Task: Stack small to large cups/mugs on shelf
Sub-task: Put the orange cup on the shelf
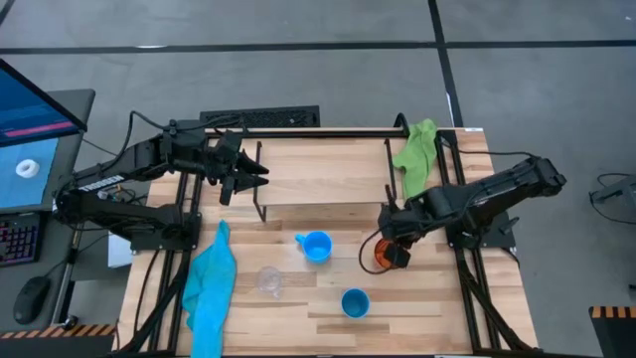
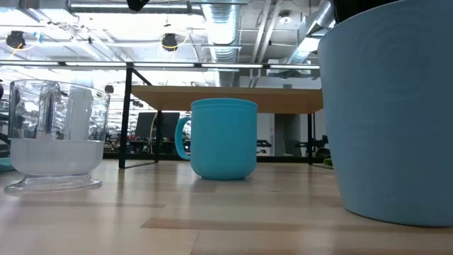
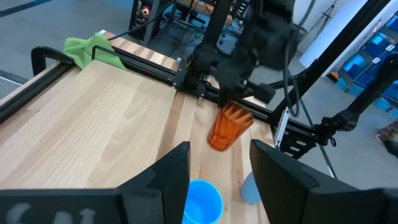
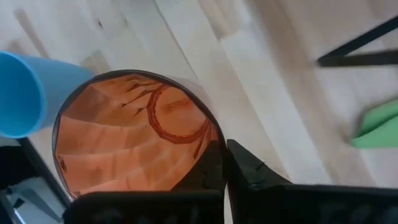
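My right gripper [image 1: 391, 251] is shut on the orange translucent cup [image 1: 376, 255], in front of the shelf's right end. The light-blue mug [image 1: 316, 246], the clear glass cup [image 1: 269, 281] and the blue handleless cup [image 1: 355, 302] stand upright on the table in front of the shelf [image 1: 328, 169]. In the low view the glass cup [image 2: 56, 142], the mug [image 2: 223, 138] and the blue cup [image 2: 386, 106] show, and the orange cup is hidden. My left gripper [image 1: 260, 173] is open and empty above the shelf's left end. My right gripper holds the orange cup by its rim [image 4: 208, 134], one finger [image 4: 210, 167] inside the cup and the other [image 4: 252, 171] outside. In the left wrist view the cup [image 3: 225, 127] hangs tilted below the fingers. I cannot tell whether its base touches the table.
A green cloth [image 1: 417, 154] lies at the shelf's far right end, and a teal cloth [image 1: 211, 288] at the table's left front. The arms' black frames [image 1: 467, 239] stand along both table sides. There is bare table between the cups.
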Tool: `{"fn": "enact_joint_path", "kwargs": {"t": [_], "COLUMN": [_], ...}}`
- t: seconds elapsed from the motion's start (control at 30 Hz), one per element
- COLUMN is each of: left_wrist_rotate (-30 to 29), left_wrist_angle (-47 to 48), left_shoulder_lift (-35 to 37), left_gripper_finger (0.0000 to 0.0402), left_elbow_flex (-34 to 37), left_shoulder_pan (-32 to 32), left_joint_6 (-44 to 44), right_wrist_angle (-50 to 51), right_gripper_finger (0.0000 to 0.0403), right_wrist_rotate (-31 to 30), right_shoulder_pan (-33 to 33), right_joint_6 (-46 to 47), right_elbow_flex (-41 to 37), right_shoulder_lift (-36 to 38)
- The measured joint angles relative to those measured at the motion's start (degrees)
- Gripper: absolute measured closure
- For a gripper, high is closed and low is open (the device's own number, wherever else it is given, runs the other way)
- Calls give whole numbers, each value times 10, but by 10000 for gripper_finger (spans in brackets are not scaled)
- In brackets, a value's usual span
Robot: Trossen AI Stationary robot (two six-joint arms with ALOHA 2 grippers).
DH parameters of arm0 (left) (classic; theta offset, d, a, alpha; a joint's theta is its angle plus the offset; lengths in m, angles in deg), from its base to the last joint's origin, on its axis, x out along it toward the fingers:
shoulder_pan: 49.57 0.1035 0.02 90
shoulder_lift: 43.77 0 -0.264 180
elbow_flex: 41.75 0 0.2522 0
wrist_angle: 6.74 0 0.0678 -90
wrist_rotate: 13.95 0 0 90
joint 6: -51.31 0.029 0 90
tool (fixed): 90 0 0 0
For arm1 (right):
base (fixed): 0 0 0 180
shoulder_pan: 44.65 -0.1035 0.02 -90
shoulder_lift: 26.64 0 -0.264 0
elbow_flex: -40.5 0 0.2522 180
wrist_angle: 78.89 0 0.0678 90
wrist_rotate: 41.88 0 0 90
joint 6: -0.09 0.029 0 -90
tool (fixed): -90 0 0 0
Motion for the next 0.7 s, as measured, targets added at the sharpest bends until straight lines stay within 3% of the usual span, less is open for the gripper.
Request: {"fn": "enact_joint_path", "kwargs": {"t": [0.3, 0.47, 0.7], "left_wrist_rotate": [0, 0, 0], "left_wrist_angle": [0, 0, 0], "left_shoulder_lift": [0, 0, 2], "left_gripper_finger": [244, 244, 244], "left_elbow_flex": [0, 0, 0], "left_shoulder_pan": [0, 0, 0], "left_joint_6": [0, 0, 0], "right_wrist_angle": [96, 163, 184], "right_gripper_finger": [391, 392, 389], "right_wrist_rotate": [-17, -35, -35], "right_shoulder_pan": [77, 134, 208], "right_joint_6": [-107, -182, -295], "right_elbow_flex": [180, 278, 377], "right_shoulder_lift": [-16, -57, -130]}}
